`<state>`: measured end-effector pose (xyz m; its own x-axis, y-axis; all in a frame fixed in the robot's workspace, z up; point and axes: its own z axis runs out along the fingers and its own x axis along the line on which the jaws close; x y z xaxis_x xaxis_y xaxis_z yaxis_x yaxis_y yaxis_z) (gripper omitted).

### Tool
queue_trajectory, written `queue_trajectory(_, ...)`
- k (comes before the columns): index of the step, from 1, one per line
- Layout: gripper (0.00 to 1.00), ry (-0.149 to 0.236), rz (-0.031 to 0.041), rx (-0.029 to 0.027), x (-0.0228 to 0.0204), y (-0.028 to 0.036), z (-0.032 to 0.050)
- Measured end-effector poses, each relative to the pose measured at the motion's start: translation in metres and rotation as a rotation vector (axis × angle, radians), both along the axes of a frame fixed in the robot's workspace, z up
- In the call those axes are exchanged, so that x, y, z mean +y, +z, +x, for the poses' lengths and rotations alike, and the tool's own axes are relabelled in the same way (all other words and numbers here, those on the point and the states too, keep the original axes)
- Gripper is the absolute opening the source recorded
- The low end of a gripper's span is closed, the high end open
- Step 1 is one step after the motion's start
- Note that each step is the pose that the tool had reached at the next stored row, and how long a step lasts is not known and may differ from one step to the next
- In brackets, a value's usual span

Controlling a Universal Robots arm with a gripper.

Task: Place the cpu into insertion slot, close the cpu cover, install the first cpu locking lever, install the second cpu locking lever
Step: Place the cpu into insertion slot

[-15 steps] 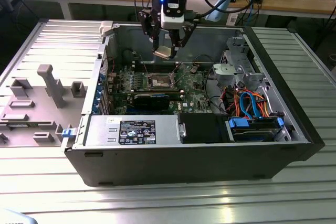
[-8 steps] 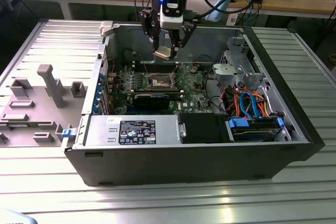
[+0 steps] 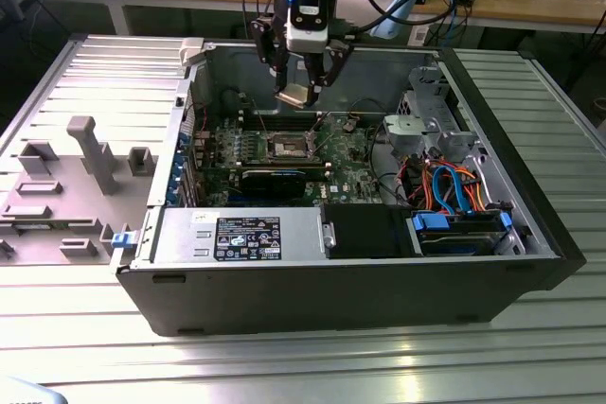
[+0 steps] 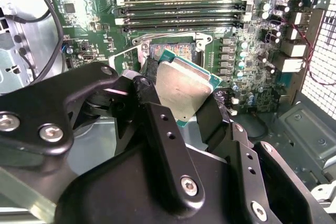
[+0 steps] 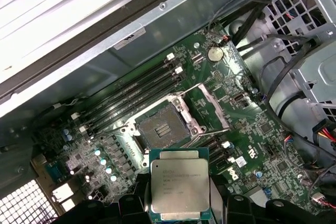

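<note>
The tool (image 3: 303, 92) clamps the cpu (image 5: 179, 184) by its edges (silver top showing), holding it in the air above the green motherboard (image 5: 262, 129), near the uncovered insertion slot (image 5: 160, 128).

Open air lies between the cpu (image 5: 179, 190), clamped in the pincer (image 3: 301, 92), and the insertion slot (image 5: 160, 128) below it. The slot's pin field lies bare, with the cpu cover (image 5: 216, 107) swung open at one side. Memory slots (image 5: 131, 95) run just beside the slot. A long black card (image 3: 273, 177) lies near, and the drive cage (image 3: 428, 120) with its cables stands well apart toward the exterior view's right.
</note>
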<state>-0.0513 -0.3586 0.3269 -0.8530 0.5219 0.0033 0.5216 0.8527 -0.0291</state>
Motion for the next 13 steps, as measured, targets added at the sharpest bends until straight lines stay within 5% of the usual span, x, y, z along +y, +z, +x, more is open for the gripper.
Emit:
queue_trajectory(10, 0.55, -0.047, -0.0015, 0.0, 0.0, -0.0008, 0.0)
queue_trajectory(13, 0.55, -0.061, 0.0046, 0.0001, 0.0, -0.0012, 0.0)
